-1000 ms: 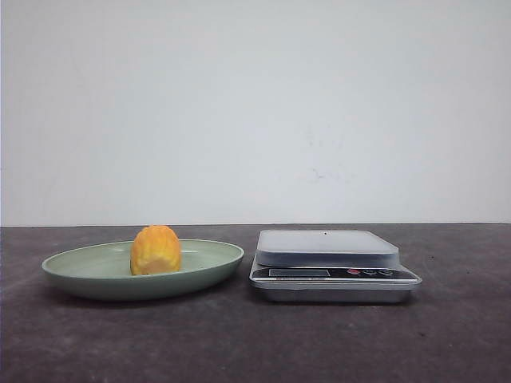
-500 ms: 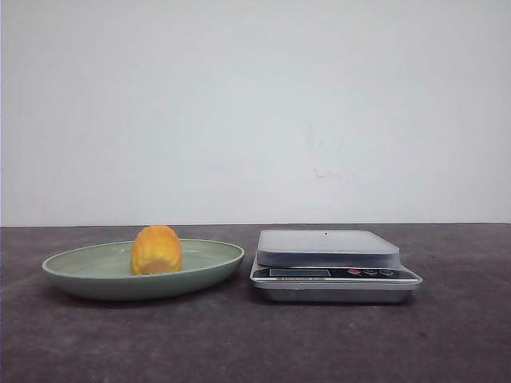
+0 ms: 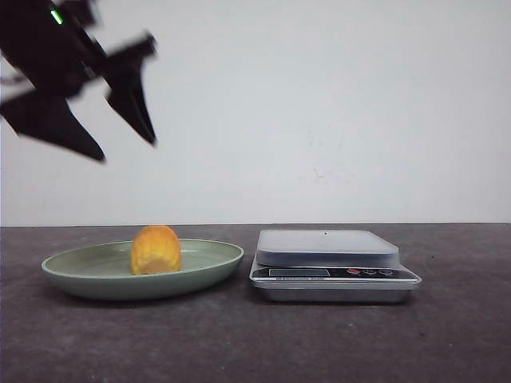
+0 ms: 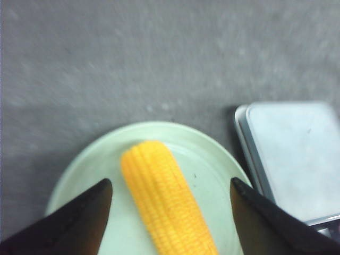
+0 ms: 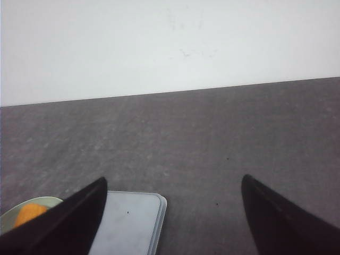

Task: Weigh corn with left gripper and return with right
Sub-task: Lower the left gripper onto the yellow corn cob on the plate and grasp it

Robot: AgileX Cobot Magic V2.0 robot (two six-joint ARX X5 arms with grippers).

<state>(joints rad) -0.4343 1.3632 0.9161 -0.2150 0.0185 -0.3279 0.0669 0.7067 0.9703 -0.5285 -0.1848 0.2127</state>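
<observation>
The yellow-orange corn (image 3: 156, 250) lies on the pale green plate (image 3: 88, 271), left of the scale (image 3: 327, 249). My left gripper (image 3: 124, 148) is open and empty, high above the plate's left part. In the left wrist view the corn (image 4: 164, 202) lies below and between the open fingers (image 4: 79, 223), on the plate (image 4: 212, 159). My left gripper (image 4: 171, 183) touches nothing. My right gripper (image 5: 172, 183) is open and empty, off the front view. Its wrist view shows the scale (image 5: 127, 223) and a bit of the corn (image 5: 29, 213).
The silver scale has a grey platform and a front panel with buttons (image 3: 369, 272). The dark table (image 3: 255, 343) ends at a white wall (image 3: 319, 120) behind. The scale's edge also shows in the left wrist view (image 4: 292, 159).
My left gripper has come into the front view at the upper left, above the plate. The corn, plate and scale have not moved.
</observation>
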